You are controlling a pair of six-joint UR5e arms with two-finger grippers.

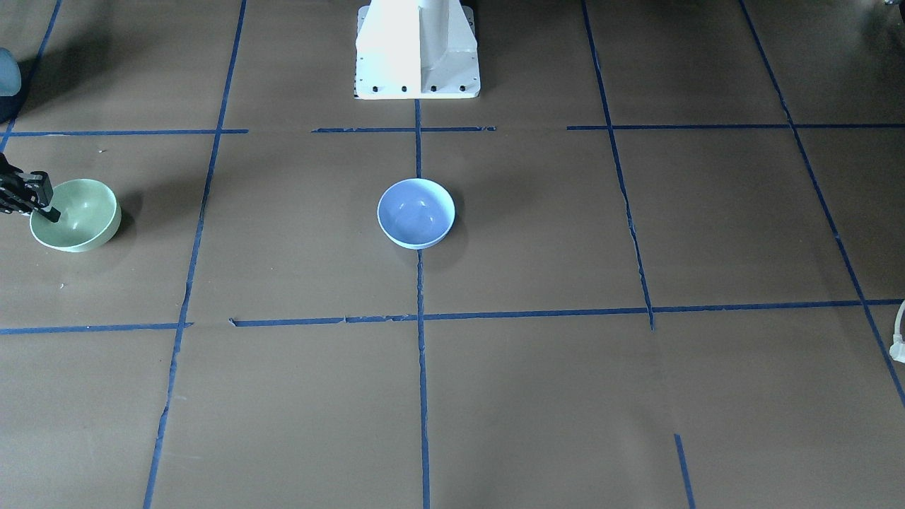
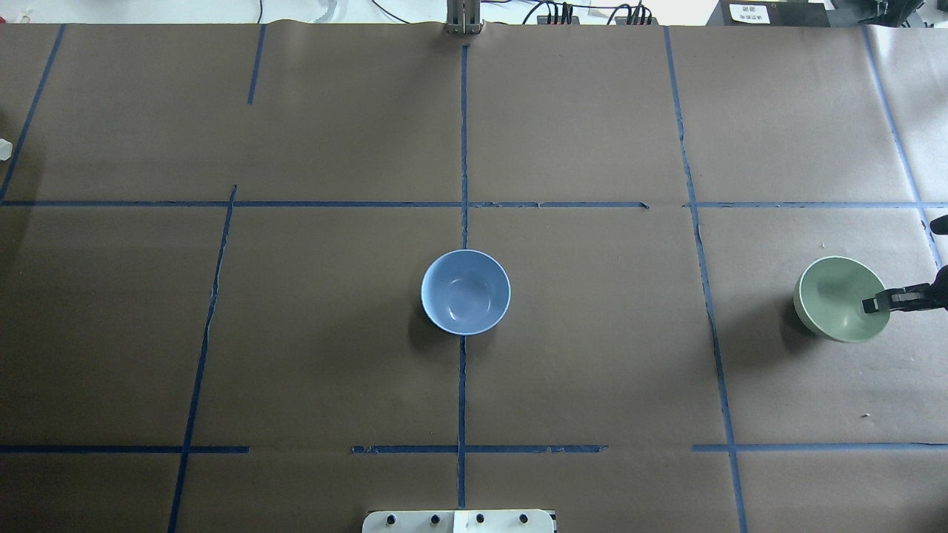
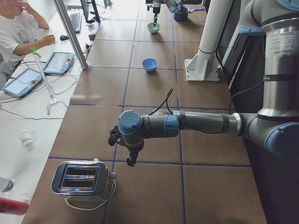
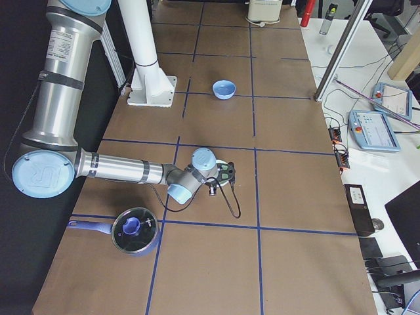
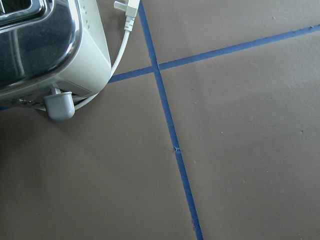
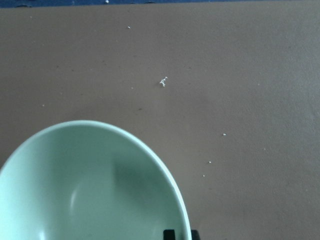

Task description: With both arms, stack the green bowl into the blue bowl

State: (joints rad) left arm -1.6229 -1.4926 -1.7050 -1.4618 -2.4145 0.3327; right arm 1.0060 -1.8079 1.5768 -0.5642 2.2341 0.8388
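Right gripper (image 2: 881, 302) clenched on green bowl (image 2: 833, 296) rim; left gripper (image 3: 131, 161) empty, open or closed unknown.
We note one finger (image 2: 874, 303) inside the bowl and one outside, pinching the rim on the side away from the blue bowl (image 2: 465, 291). The green bowl is at the worktop's (image 2: 592, 370) right end, and the blue bowl is upright at centre, well apart. The left gripper hangs beside the toaster (image 3: 81, 177); it holds nothing, but we cannot tell whether it is open or closed.

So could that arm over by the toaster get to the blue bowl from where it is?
Probably yes. The left arm hangs beside the toaster, and only bare table shows between it and the blue bowl, which sits open in the middle. Whether it stretches that far, I can't say.
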